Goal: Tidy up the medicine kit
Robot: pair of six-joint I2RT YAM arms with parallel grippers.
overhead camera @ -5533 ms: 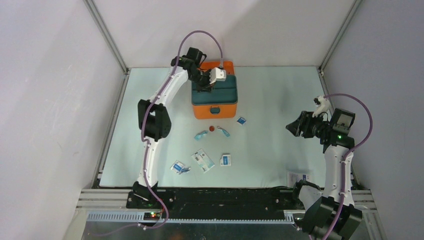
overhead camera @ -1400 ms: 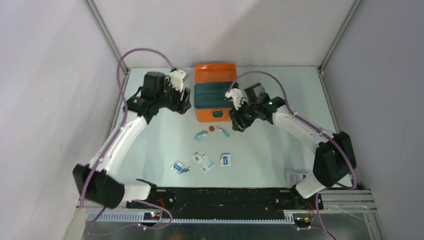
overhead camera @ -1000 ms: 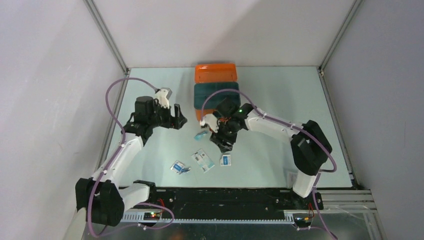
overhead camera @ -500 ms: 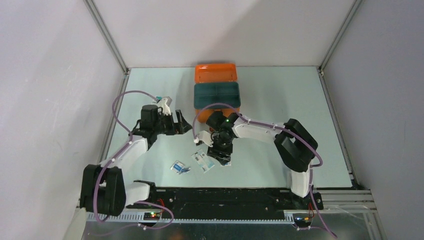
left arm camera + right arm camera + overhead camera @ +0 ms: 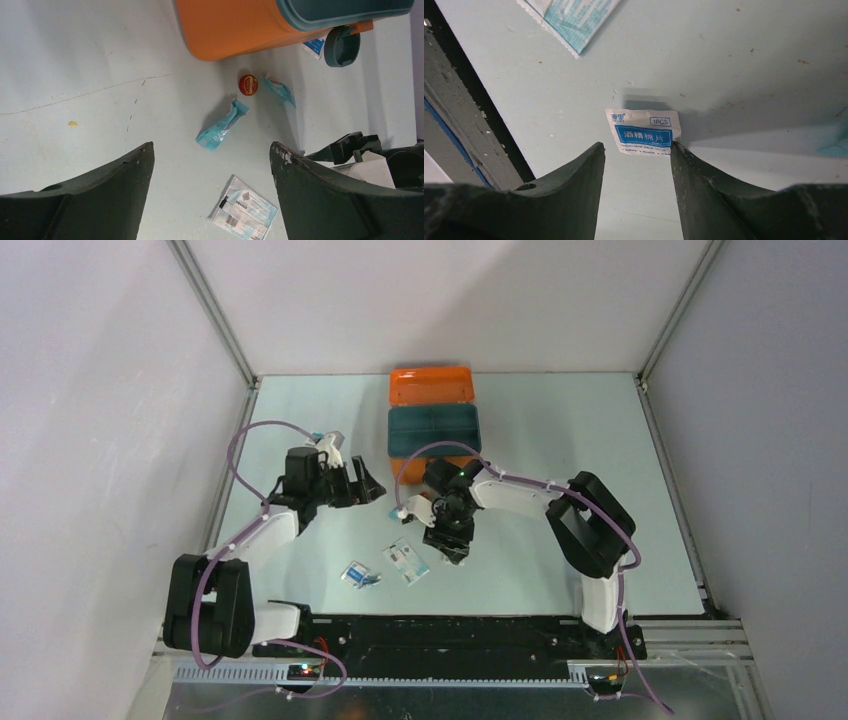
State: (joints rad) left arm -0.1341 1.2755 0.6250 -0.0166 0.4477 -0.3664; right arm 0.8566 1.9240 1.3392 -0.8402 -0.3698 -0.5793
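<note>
Right pincer point(image 5: 635, 146): about half open and holding nothing; it is low over the table point(image 5: 560, 440) with a small wipe sachet point(image 5: 644, 131) lying flat between its tips, one tip at the sachet's edge.
Left pincer point(image 5: 211, 146): spread wide and empty, hanging above the table.
Orange box point(image 5: 235, 25): ahead of the left pincer, beyond a red cap point(image 5: 248, 84) and a crumpled teal wrapper point(image 5: 221, 126). It is behind the right pincer and out of that pincer's own view. Its lid is thrown back and a teal tray point(image 5: 433, 430) sits in it.
How the box should handle: probably stiff, smooth, fairly light plastic that slides if nudged. The body looks too wide for the jaws, so take it by a wall, the lid's rim or the latch.
How the sachet should handle: probably thin, limp and nearly weightless, so it is hard to lift off a flat table. Pinch it by one edge.
Risk: closing too high could skid the sachet away.
</note>
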